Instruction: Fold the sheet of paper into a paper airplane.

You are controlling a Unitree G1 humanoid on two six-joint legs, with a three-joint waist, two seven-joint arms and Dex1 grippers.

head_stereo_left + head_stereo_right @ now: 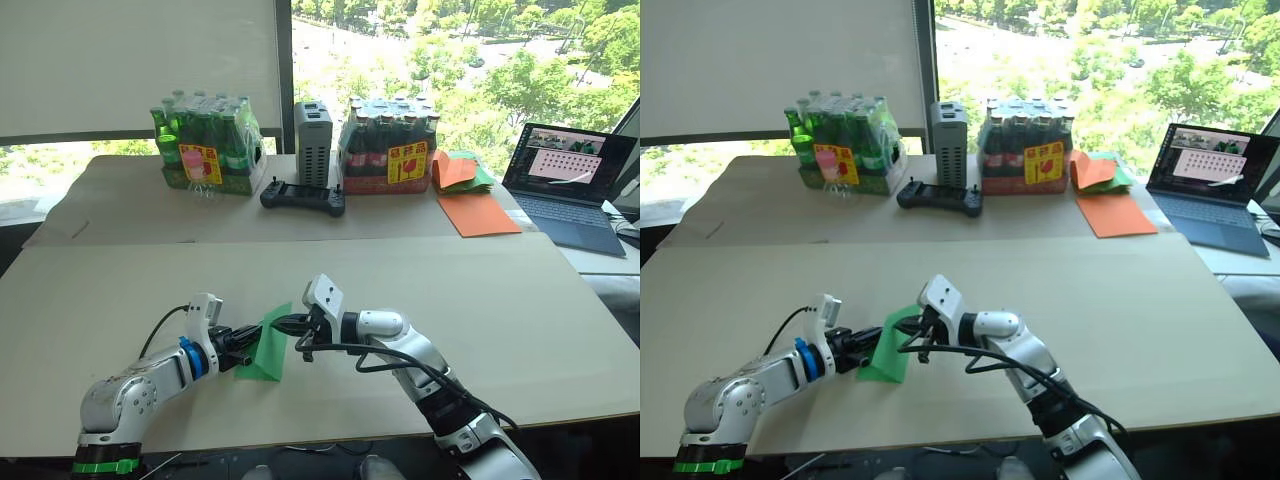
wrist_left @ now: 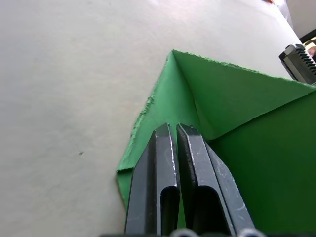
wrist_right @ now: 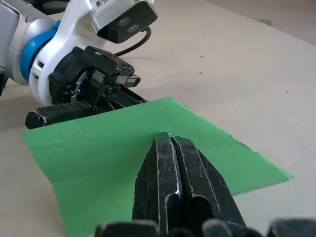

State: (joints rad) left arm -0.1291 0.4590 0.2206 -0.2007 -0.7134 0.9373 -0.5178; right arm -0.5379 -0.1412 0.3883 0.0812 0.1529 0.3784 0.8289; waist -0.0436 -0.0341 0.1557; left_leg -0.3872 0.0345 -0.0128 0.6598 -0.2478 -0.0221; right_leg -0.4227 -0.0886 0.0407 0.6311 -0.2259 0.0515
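Observation:
The sheet of paper (image 1: 266, 352) is bright green and partly folded, lying near the table's front edge with one flap tilted up. In the left wrist view a crease runs from a pointed corner of the paper (image 2: 207, 94) toward my fingers. My left gripper (image 1: 243, 346) is shut, its tips resting on the paper's left part. My right gripper (image 1: 296, 326) is also shut and lies against the raised flap (image 3: 123, 148) from the right. In the right wrist view the left gripper's fingers (image 3: 84, 111) sit just behind the paper's far edge. No finished paper airplane is in view.
On the far table (image 1: 120, 190) stand two shrink-wrapped bottle packs (image 1: 208, 146) (image 1: 388, 148), a grey box (image 1: 313, 142) and a black controller (image 1: 303, 197). Orange sheets (image 1: 478, 212) and a mixed paper pile (image 1: 462, 172) lie at the back right beside an open laptop (image 1: 570, 185).

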